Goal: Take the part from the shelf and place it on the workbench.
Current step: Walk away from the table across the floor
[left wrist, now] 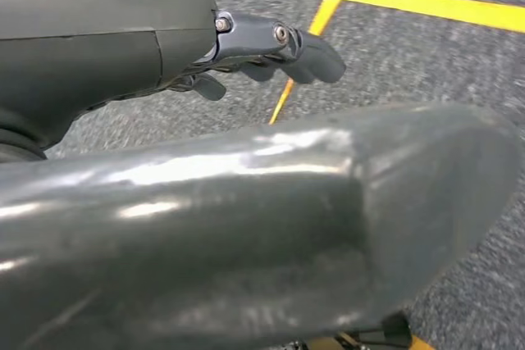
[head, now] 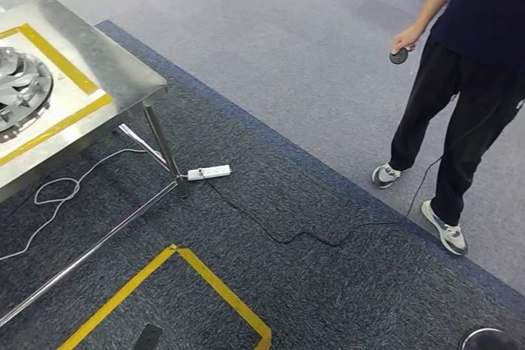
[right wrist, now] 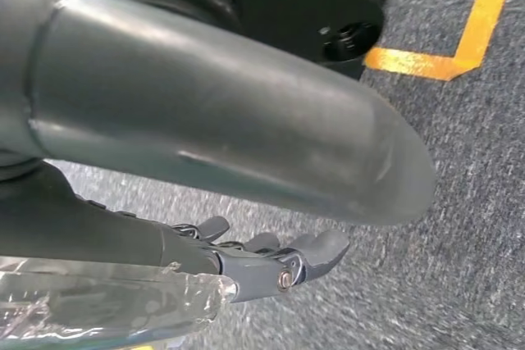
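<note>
Beside workbench (head: 124, 71), power strip (head: 209, 172), person (head: 461, 79)

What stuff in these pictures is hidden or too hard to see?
- Part on the workbench: cut off by the head view's left edge.
- Person: upper body cut off by the top edge.
- Small dark object in the person's hand: too small to name.
- Left hand: the thick grey thumb hides much of the fingers.
- Right hand: same, and blurred.
- Shelf: not seen.

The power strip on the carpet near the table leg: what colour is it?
White, with a black cable; the slim rectangular power strip shows best in the head view.
</note>
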Robot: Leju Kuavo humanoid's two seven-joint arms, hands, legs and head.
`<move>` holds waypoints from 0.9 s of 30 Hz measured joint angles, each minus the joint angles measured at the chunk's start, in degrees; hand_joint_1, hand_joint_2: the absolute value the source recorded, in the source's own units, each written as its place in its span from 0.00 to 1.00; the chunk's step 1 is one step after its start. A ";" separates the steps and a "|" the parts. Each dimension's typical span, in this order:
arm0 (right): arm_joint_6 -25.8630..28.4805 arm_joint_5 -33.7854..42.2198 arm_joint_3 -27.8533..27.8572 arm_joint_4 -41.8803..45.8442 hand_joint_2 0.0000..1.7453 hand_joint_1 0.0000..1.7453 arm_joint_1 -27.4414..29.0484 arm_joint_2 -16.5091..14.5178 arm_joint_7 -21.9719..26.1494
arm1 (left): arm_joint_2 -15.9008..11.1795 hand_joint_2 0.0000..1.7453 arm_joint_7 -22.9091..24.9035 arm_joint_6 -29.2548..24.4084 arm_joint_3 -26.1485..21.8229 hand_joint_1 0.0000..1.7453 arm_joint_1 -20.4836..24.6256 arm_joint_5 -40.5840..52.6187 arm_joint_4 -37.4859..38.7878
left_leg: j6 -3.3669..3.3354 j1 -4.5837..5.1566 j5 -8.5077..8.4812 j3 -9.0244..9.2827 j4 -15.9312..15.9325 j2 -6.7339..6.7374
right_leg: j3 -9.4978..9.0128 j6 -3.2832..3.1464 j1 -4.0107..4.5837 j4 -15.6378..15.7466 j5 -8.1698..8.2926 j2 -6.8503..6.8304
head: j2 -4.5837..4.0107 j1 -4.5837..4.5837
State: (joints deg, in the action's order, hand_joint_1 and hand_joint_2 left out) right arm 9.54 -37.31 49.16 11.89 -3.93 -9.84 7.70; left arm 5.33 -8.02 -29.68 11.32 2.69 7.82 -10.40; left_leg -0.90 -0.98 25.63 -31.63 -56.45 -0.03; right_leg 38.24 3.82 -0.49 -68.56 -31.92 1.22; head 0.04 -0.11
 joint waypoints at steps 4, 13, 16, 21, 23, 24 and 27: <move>-0.15 -0.17 -0.01 0.00 0.00 0.00 0.14 0.00 0.11 | 0.08 0.00 -1.69 0.46 -1.16 0.00 0.05 -1.54 0.00 | 0.05 0.22 0.37 0.34 -0.03 2.76 | 1.14 0.14 -0.14 -1.94 1.25 -1.36 | 0.00 0.02; -0.25 -0.63 -0.01 0.00 0.00 0.00 -0.15 -0.01 0.19 | 0.25 0.00 -2.09 0.37 -2.59 0.00 0.82 -2.03 -0.03 | 2.63 0.34 3.28 0.52 -2.59 3.31 | -5.30 -2.73 0.14 10.77 6.76 -1.92 | 0.00 -0.42; -0.22 -0.67 -0.01 0.00 0.00 0.00 -0.26 -0.02 0.19 | 0.25 0.00 -2.12 0.33 -2.84 0.00 0.64 -2.03 -0.02 | 2.78 0.28 8.47 -4.74 -13.48 0.53 | -5.17 -3.24 0.03 10.85 6.98 0.03 | 0.00 -0.71; 0.22 -0.69 -0.01 0.00 0.00 0.00 -0.12 -0.01 0.06 | 0.23 0.00 -2.55 -0.43 -3.07 0.00 0.54 -2.03 -0.02 | 2.54 0.03 2.14 -2.77 -7.05 -1.84 | -5.16 -2.83 -0.02 10.68 7.05 3.95 | 0.00 -0.76; 0.56 -0.66 -0.01 0.00 0.00 0.00 -0.22 -0.02 -0.10 | 0.25 0.00 -3.27 -1.24 -3.34 0.00 0.59 -2.31 -0.03 | 2.32 -0.21 0.42 -0.55 -1.77 -3.82 | -4.76 -2.19 0.07 10.37 6.99 5.31 | 0.00 -0.79; 0.72 -0.66 -0.01 0.00 0.00 0.00 -0.17 -0.02 -0.20 | 0.28 0.00 -3.57 -1.46 -3.54 0.00 0.62 -2.57 -0.03 | 2.09 -0.17 0.46 -0.22 -0.87 -4.11 | -4.48 -1.82 0.07 10.36 6.99 5.88 | 0.00 -0.81; 1.04 -0.68 0.00 -0.01 0.00 0.00 0.28 0.00 -0.41 | 0.31 0.00 -3.92 -1.51 -4.25 0.00 0.76 -3.55 -0.04 | 0.84 -0.13 0.46 0.01 -0.52 -2.37 | -3.68 -0.87 -0.13 9.95 6.61 5.61 | 0.00 -0.67</move>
State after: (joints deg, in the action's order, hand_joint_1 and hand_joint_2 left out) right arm 10.58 -37.99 49.16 11.88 -3.64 -9.84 7.29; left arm 5.64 -11.93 -31.20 7.08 3.46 4.27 -10.45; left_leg -0.06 -1.10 26.09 -31.62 -56.97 -2.40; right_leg 34.55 2.94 -0.62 -58.61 -25.31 6.82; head 0.04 -0.78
